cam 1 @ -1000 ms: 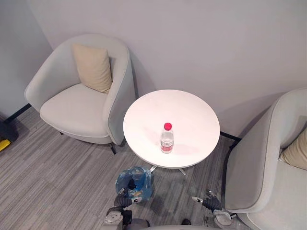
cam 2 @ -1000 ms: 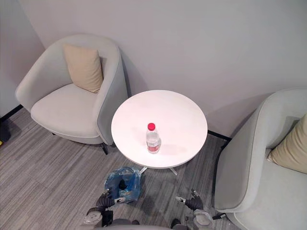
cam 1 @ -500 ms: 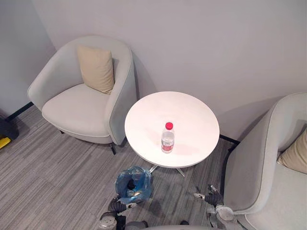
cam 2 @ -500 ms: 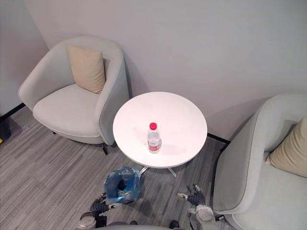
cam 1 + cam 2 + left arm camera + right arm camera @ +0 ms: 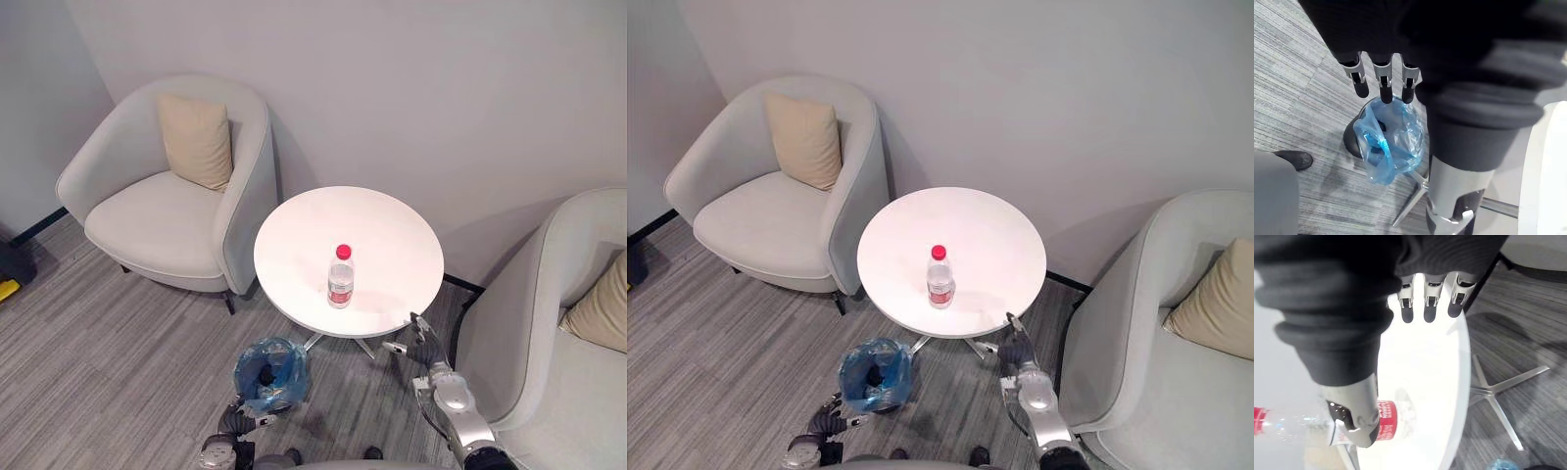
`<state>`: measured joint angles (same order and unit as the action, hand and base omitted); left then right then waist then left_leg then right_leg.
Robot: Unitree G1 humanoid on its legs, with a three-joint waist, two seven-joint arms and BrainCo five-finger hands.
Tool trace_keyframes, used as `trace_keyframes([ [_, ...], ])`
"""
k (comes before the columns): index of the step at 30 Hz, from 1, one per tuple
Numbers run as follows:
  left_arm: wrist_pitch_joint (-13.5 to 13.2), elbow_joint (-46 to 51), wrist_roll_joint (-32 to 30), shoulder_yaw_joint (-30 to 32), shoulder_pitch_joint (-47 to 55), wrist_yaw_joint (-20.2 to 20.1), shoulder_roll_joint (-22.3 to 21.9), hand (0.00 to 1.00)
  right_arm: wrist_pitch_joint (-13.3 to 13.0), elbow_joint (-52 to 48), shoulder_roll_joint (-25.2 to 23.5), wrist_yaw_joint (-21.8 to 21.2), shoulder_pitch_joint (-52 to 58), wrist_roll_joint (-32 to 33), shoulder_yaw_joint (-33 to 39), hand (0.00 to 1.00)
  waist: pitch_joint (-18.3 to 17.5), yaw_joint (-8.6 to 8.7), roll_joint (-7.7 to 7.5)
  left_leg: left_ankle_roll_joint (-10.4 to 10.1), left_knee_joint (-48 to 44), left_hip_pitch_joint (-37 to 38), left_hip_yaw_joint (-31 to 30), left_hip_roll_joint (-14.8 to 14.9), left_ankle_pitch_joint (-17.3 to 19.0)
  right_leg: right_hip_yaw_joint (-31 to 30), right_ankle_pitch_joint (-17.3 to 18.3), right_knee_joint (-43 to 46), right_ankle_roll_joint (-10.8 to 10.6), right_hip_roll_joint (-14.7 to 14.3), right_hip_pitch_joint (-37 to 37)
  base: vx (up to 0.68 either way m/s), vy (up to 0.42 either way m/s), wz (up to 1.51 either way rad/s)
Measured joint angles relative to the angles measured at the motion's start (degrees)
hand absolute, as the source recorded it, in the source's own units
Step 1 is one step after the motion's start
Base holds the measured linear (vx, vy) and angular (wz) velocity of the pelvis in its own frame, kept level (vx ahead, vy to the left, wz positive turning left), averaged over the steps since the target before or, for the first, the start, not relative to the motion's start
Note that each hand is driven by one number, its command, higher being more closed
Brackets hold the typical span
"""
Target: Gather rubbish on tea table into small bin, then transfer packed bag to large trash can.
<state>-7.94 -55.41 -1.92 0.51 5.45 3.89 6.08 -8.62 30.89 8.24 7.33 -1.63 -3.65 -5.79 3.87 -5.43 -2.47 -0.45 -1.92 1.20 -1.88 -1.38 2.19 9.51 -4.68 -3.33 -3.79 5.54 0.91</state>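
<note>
Right wrist view: my right hand (image 5: 1428,298) is spread wide, empty, at the tea table (image 5: 1422,367) edge, ready to grab the water bottle (image 5: 1389,423).

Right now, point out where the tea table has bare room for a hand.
The table top is bare from the bottle back to the wall-side rim, and on either side of it. Tightest is the near right rim, between bottle and right hand.

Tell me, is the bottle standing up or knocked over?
Standing up. The bottle rests on its base on the white table, red cap pointing up.
</note>
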Motion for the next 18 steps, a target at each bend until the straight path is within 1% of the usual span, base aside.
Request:
trace_keyframes([
  [3, -0.1, 1.0, 0.0, -0.1, 0.4, 0.0, 0.2, 0.00, -0.1, -1.8, 1.4, 0.1, -2.4, -1.1, -1.9, 0.00, 0.0, -0.07, -0.01, 0.2, -0.1, -0.5, -1.1, -0.2, -0.1, 0.6, -0.2, -0.2, 0.1, 0.0, -0.1, 0.03, -0.006, 0.11],
  [9, -0.1, 1.4, 0.0, -0.1, 0.8, 0.0, 1.1, 0.00, -0.3, -3.4, 2.3, 0.1, -5.2, -1.5, -2.8, 0.00, 0.1, -0.13, -0.06, 0.3, -0.2, -1.1, -2.1, -0.3, -0.1, 0.8, -0.2, -0.6, 0.1, 0.0, -0.2, 0.02, -0.008, 0.05],
  [13, -0.3, 2.3, 0.1, 0.1, 0.8, 0.1, 1.5, 0.00, -0.3, -3.5, 3.6, 0.2, -7.6, -1.5, -5.9, 0.00, 1.8, -0.26, 0.04, 0.3, -0.7, -1.5, -2.2, -0.3, 0.1, 0.7, -0.1, -0.2, 0.1, 0.0, -0.6, -0.04, 0.000, 0.00],
  [16, -0.3, 3.3, 0.2, 0.1, 0.8, 0.1, 1.6, 0.00, -0.3, -3.6, 3.6, 0.2, -10.0, -1.5, -6.4, 0.00, 2.6, -0.60, 0.18, 0.4, -1.8, -4.1, -2.1, -0.3, 0.2, 0.5, -0.1, 0.4, 0.1, 0.1, -2.8, -0.07, 0.002, -0.01],
  [18, -0.4, 3.8, 0.3, 0.1, 0.7, 0.2, 2.0, 0.00, -0.3, -3.6, 3.8, 0.2, -12.0, -1.5, -6.6, 0.00, 4.0, -1.54, 0.46, 0.5, -2.9, -4.9, -2.1, -0.3, 0.6, 0.4, -0.1, 0.6, 0.1, 0.1, -3.3, -0.03, 0.000, -0.01],
])
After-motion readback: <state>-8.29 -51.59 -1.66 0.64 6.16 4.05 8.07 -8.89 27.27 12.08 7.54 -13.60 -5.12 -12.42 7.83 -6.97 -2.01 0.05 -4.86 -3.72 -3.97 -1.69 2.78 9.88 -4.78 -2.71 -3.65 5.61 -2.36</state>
